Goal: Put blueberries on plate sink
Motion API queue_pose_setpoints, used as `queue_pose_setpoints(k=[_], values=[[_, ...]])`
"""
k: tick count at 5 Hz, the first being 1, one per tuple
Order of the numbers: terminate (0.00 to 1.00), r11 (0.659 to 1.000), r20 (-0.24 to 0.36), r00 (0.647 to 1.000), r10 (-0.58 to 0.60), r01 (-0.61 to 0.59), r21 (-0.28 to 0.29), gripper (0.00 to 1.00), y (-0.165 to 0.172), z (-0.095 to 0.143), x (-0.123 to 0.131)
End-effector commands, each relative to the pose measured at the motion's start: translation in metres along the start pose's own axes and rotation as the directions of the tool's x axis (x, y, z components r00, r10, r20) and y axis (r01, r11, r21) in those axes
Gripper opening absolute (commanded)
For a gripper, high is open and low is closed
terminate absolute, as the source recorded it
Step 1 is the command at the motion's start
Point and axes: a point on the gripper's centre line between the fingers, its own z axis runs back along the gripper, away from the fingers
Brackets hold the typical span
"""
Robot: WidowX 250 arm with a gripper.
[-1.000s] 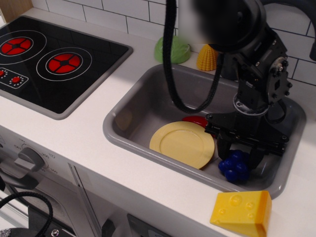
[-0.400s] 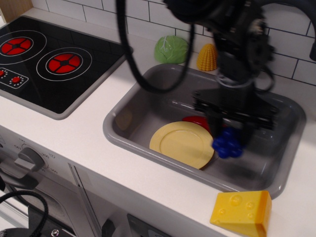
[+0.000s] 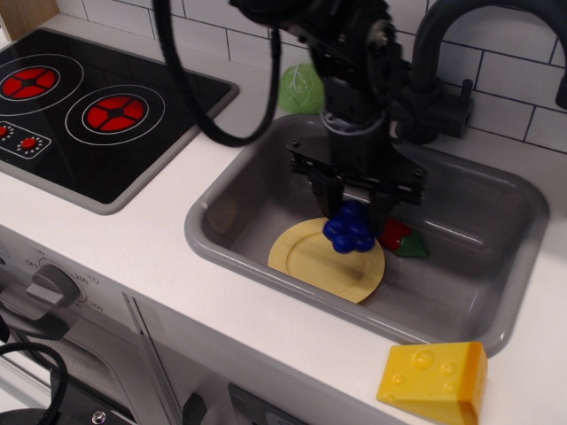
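Nearest the camera, at 5 o'clock on the white worktop (image 3: 133, 266), the yellow plastic cheese wedge with holes (image 3: 432, 379) sits on the front edge, in the same spot as a second ago.

Behind it, the large rectangular grey plastic sink (image 3: 496, 332) holds the flat round pale yellow plastic plate (image 3: 310, 261) on its floor, unmoved. What has changed is the load: the small glossy dark blue toy blueberries (image 3: 349, 227), a second ago low in the basin at about 4 o'clock from the plate and well off its rim, now hang over the plate's 2 o'clock edge. The black robot hand (image 3: 353, 212) has travelled left with them and is clenched on the cluster, one finger on either side. Whether the berries touch the plate or hang just above it cannot be told.

The shift also uncovers the red toy chili pepper with green stem (image 3: 400, 237), lying just beside the plate at 3 o'clock.

Judgement: lift and carry look done; lowering and release remain. The cluster is near the rim, so a slight nudge toward plate centre would guard against it rolling off.

Farther back: green toy cabbage (image 3: 297, 88) at 12 o'clock behind the sink, dark faucet (image 3: 434, 53) at 1 o'clock, black stovetop with red burners (image 3: 80, 106) at 10 o'clock.
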Motion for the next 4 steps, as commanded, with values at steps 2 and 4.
queue_pose_setpoints(k=[2, 4], values=[[0.00, 0.998, 0.010, 0.998, -0.055, 0.055, 0.014, 0.00, 0.012, 0.002, -0.013], [0.00, 1.000, 0.040, 0.999, 0.015, -0.016, 0.021, 1.00, 0.016, 0.009, -0.017]])
